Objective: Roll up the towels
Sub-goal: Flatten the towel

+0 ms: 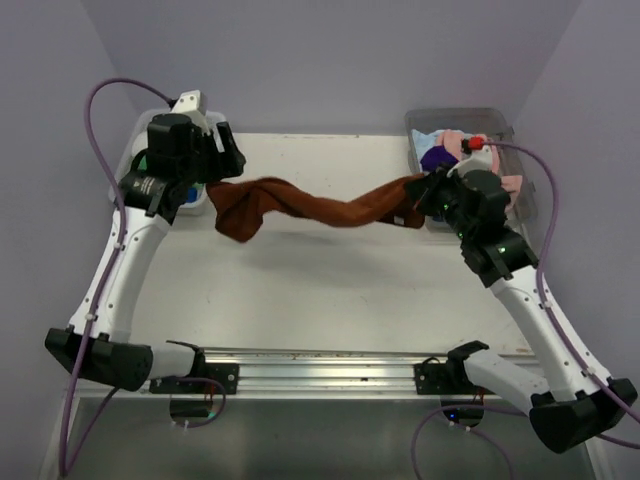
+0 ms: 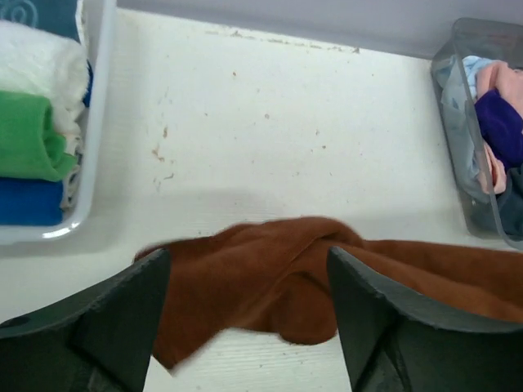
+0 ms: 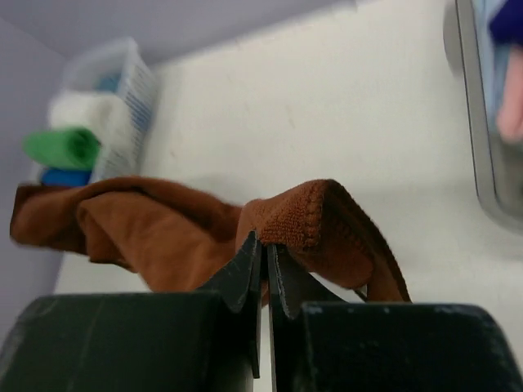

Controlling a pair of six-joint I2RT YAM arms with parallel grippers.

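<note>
The towel (image 1: 300,207) hung twisted in the air above the table (image 1: 330,290), its right end held. The right gripper (image 3: 263,245) had its jaws pinched on the hemmed edge, and the left gripper (image 2: 247,263) stood with jaws spread over the other end. Judged light, limp, grippy terry, best taken at a corner or hem.

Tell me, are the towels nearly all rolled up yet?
Partway. Done: white, green and blue rolled towels in the left bin. In hand: the brown towel, unrolled, its end pinched by the right gripper; left gripper open. Left: purple, pink and other loose towels in the right bin.
</note>
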